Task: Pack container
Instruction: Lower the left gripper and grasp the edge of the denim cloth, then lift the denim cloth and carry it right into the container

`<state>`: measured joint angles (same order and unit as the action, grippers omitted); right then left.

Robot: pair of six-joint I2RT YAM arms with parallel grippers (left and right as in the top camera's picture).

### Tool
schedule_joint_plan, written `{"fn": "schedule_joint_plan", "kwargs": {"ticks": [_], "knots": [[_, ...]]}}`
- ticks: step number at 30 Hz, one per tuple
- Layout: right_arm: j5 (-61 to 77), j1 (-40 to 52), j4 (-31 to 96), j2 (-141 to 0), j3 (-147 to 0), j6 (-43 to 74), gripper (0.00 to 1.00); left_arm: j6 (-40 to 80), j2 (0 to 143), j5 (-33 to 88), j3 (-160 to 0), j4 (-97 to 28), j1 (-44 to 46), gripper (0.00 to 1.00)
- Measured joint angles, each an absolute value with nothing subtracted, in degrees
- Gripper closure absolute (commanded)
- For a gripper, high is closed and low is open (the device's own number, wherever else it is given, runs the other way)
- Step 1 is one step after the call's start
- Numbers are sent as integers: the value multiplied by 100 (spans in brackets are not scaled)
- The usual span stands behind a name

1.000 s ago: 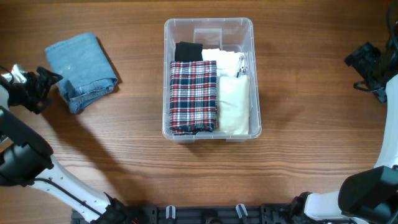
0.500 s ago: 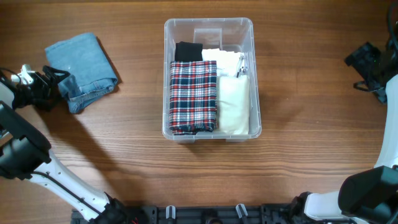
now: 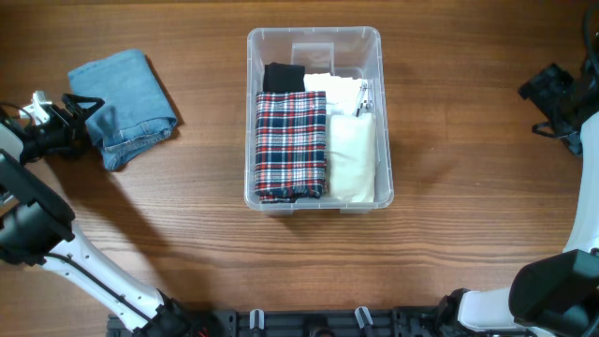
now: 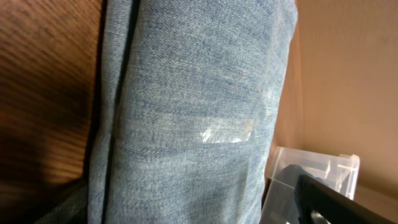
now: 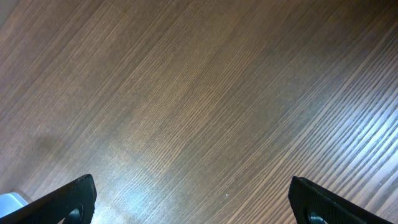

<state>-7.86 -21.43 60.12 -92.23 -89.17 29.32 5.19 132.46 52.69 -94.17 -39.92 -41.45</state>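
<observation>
From overhead, we see the container (image 3: 314,32) standing at the middle of the table (image 3: 468,215): a clear rectangular bin with rounded corners and see-through walls. It holds 4 folded garments: a red, white and navy plaid one (image 3: 291,145) along its left side, a cream one (image 3: 352,154) along its right side, and a black one (image 3: 284,77) and a white one (image 3: 335,89) behind them. A strip of bare base shows at the far end.

Well left of the container lie folded blue jeans (image 3: 124,105). The left gripper (image 3: 84,124) sits at the jeans' edge farthest from the container, jaws spread wide and gripping nothing; we cannot tell whether they touch the denim. Well right of the container, the right gripper (image 3: 532,108) hangs over bare wood, released.

In the left wrist view, denim fills the middle of the frame, and 1 clear corner of the container shows beyond it, beside 1 dark finger (image 4: 336,202).

In the right wrist view, 2 dark fingers (image 5: 68,199) stand far apart over plain wood grain, with nothing between them.
</observation>
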Motion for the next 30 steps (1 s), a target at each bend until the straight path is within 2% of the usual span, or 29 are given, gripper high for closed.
{"fn": "schedule_joint_plan", "kwargs": {"ticks": [3,5,11,14,18,20,25,30], "knots": [[-788,-2143,6012,-9223,-8917,2932,0,521,13310,5382,-9454,-3979,-4156,4],[-788,-2143,6012,-9223,-8917,2932,0,519,13345,5443,-9476,-3977,-4165,9],[-786,-2145,6012,-9223,-8917,2932,0,475,13450,5450,-9485,-3951,-4176,36],[-788,-2143,6012,-9223,-8917,2932,0,469,13493,5408,-9485,-3959,-4174,46],[-786,-2143,6012,-9223,-8917,2932,0,449,13535,5343,-9478,-3962,-4174,74],[-786,-2143,6014,-9223,-8917,2932,0,451,13581,5282,-9467,-3966,-4174,82],[-786,-2143,6012,-9223,-8917,2932,0,410,13622,5264,-9461,-3977,-4178,96],[-786,-2143,6012,-9223,-8917,2932,0,412,13622,5306,-9463,-4007,-4180,96]]}}
